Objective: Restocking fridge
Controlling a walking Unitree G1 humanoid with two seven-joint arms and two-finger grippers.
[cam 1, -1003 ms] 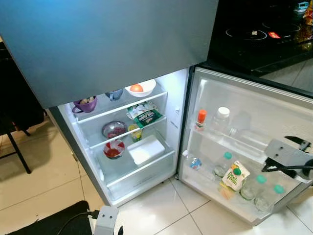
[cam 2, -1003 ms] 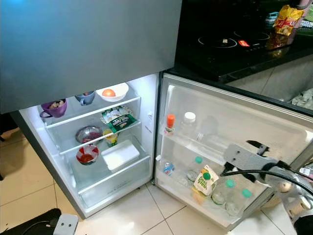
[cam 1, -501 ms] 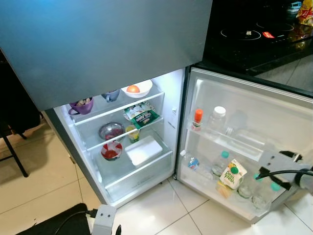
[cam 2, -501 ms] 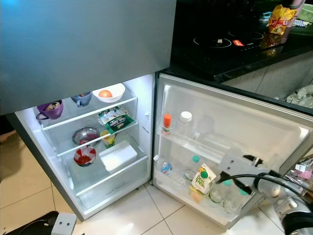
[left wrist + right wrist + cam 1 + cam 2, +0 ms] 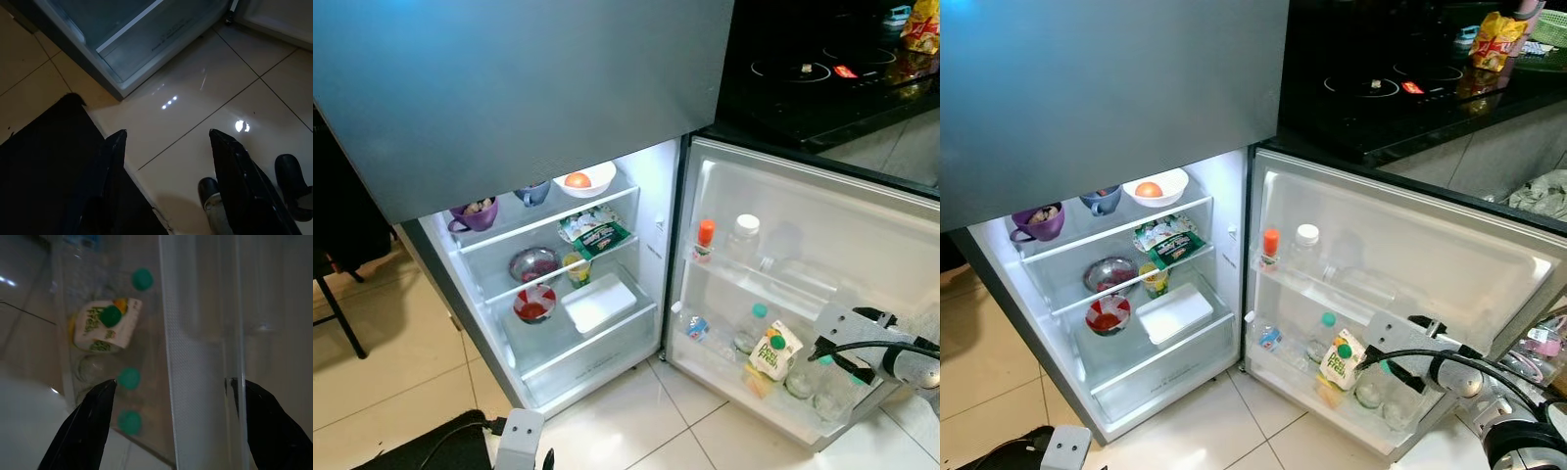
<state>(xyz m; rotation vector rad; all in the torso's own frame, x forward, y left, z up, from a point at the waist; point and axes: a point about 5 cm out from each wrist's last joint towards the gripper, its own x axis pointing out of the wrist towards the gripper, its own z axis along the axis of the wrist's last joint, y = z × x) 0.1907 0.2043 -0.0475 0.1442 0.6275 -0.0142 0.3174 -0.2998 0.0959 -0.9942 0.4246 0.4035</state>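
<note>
Presently, I logged:
Fridge (image 5: 607, 245): lower door (image 5: 822, 225) stood open.
Right claw (image 5: 171, 387): fingers spread wide, just beside the door's bottom rack.
Juice carton (image 5: 770, 351): upright in that rack, among green-capped bottles (image 5: 829, 384).
Left claw (image 5: 166, 142): spread, low over the floor (image 5: 195, 112).

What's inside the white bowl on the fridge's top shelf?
The white bowl holds one round orange thing, maybe a fruit. Its rim hides whatever lies lower in the bowl.
</note>
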